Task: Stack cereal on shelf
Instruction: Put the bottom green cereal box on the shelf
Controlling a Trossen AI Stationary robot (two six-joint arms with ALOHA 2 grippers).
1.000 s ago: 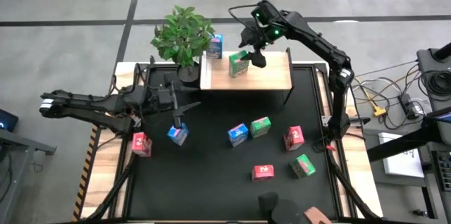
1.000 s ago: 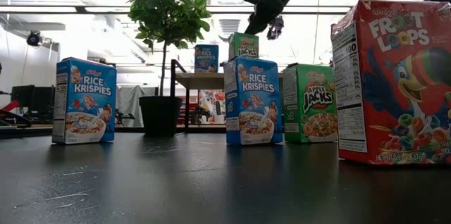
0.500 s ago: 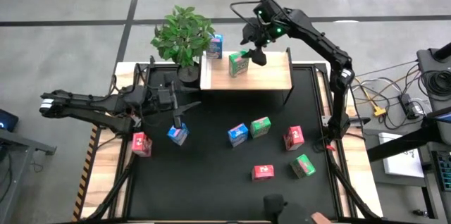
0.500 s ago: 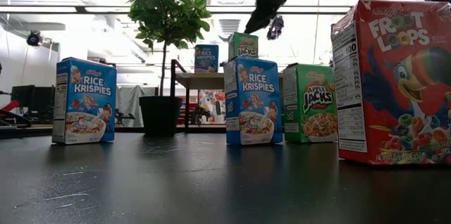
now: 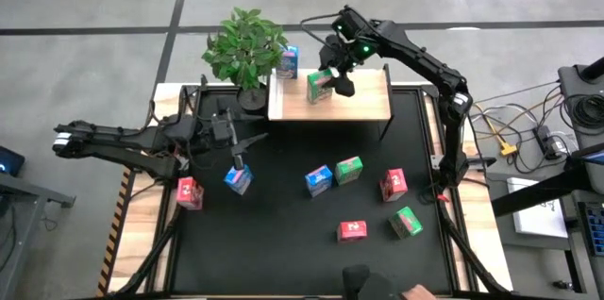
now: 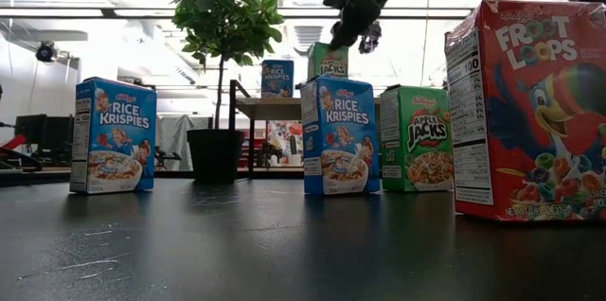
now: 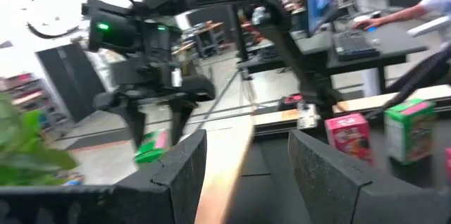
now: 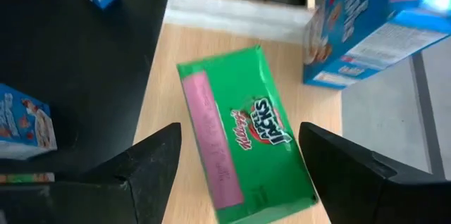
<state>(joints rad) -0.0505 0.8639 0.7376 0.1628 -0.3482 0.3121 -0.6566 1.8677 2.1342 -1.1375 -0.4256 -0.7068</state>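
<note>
I see a green cereal box [image 5: 320, 86] upright on the shelf [image 5: 363, 102], a blue box [image 5: 288, 61] at the shelf's plant-side corner. My right gripper [image 5: 337, 72] hovers just above the green box, fingers wide, holding nothing. My left gripper [image 5: 239, 158] hangs over a blue box [image 5: 238, 180] on the tabletop [image 5: 283, 215], well off the shelf, fingers parted.

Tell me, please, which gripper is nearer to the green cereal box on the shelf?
The right gripper is nearer: it hangs open just above the green cereal box on the shelf. The left gripper is far off, by a blue box.
</note>
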